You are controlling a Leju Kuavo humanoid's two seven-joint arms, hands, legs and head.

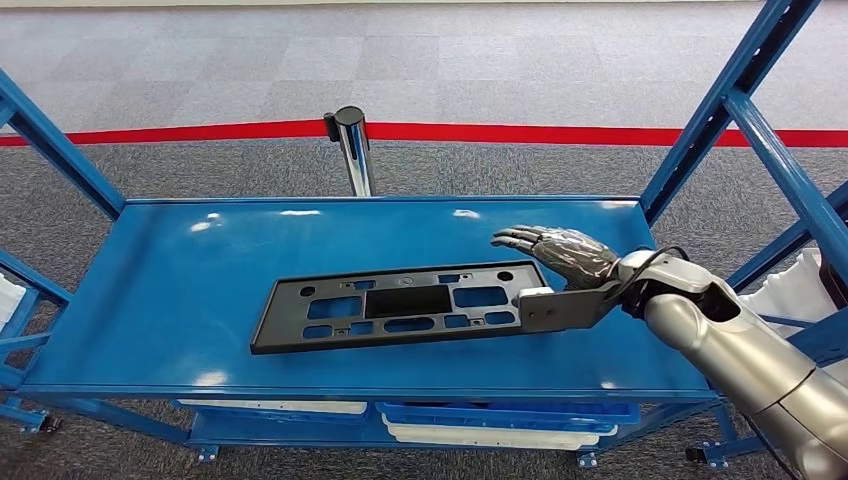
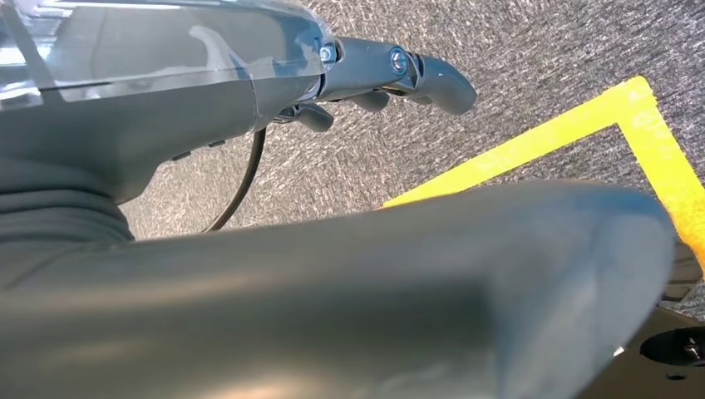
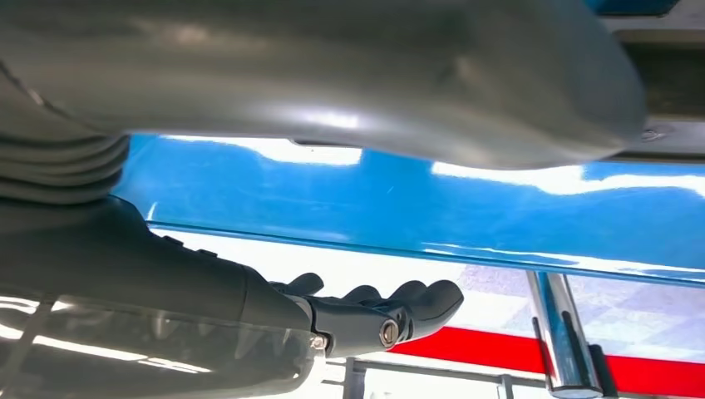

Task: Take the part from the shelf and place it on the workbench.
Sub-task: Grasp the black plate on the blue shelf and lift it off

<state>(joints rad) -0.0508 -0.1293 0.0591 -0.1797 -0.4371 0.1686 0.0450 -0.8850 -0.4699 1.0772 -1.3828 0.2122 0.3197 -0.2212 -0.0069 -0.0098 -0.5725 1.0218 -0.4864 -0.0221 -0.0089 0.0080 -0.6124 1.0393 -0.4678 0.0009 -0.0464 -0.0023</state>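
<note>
Just flat perforated black part (image 1: 400,305)

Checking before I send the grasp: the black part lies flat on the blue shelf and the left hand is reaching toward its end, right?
Not quite: it is the right hand, open, reaching by the end of the black part, which does lie flat on the blue shelf. The head view shows this.

A flat black perforated part (image 1: 400,305) lies on the blue shelf (image 1: 180,300).

No readable text or labels.
</note>
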